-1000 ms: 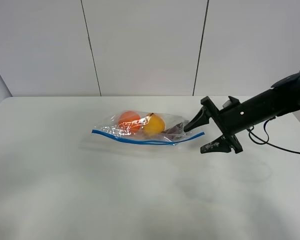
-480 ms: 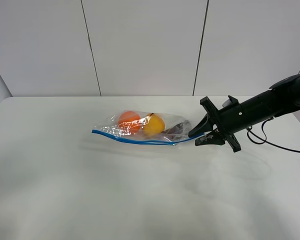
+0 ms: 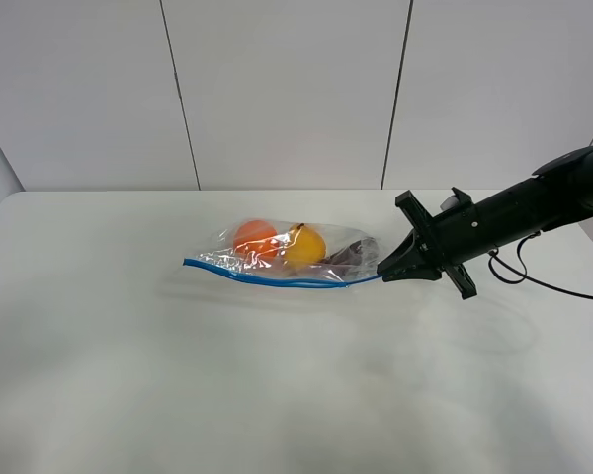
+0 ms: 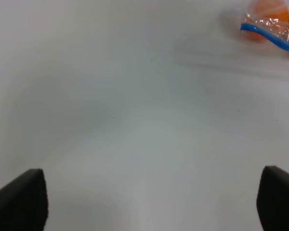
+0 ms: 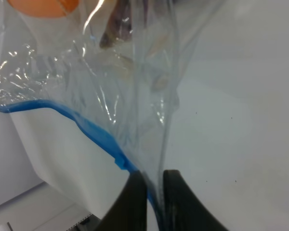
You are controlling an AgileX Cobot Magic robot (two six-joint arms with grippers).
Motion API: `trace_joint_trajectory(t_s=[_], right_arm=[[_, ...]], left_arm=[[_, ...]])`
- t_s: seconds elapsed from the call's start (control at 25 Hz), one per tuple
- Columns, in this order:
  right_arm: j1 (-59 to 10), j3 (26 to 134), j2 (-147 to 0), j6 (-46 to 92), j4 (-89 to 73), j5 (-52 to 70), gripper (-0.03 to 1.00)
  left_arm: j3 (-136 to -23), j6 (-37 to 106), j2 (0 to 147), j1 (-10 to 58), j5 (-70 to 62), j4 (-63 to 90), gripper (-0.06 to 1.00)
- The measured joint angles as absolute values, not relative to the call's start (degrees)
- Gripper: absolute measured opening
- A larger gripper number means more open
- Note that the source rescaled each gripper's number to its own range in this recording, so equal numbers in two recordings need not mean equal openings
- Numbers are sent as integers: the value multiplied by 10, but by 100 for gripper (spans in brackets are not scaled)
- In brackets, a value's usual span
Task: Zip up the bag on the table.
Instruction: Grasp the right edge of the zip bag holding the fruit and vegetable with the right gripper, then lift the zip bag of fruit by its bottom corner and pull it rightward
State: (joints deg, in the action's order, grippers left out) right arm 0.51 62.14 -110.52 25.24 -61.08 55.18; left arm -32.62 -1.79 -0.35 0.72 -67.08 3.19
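Presumably for sealing, the clear crinkly plastic bag (image 3: 277, 259) is pinched at its blue-strip end by the right claw (image 3: 383, 273).

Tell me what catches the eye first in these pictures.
The clear bag near the middle of the white table stands out, with a bright orange fruit and a yellow pear inside and a blue seal strip along its near edge. The black right gripper reaches in from the right and pinches the bag's right end at that strip.
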Motion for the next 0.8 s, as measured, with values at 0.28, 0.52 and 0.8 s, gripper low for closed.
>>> trace_joint_trajectory(t_s=[0.28,0.52,0.8], right_arm=[[5,621,-1105,268,-612,553,0],[5,621,-1105,274,-626,569,0],[5,622,-1105,282,-643,577,0]], left_arm=[[-326,-18,-4,7,-671,32,100],[-326,-18,-4,7,-671,32,100],[-326,-18,-4,7,-671,32,100]])
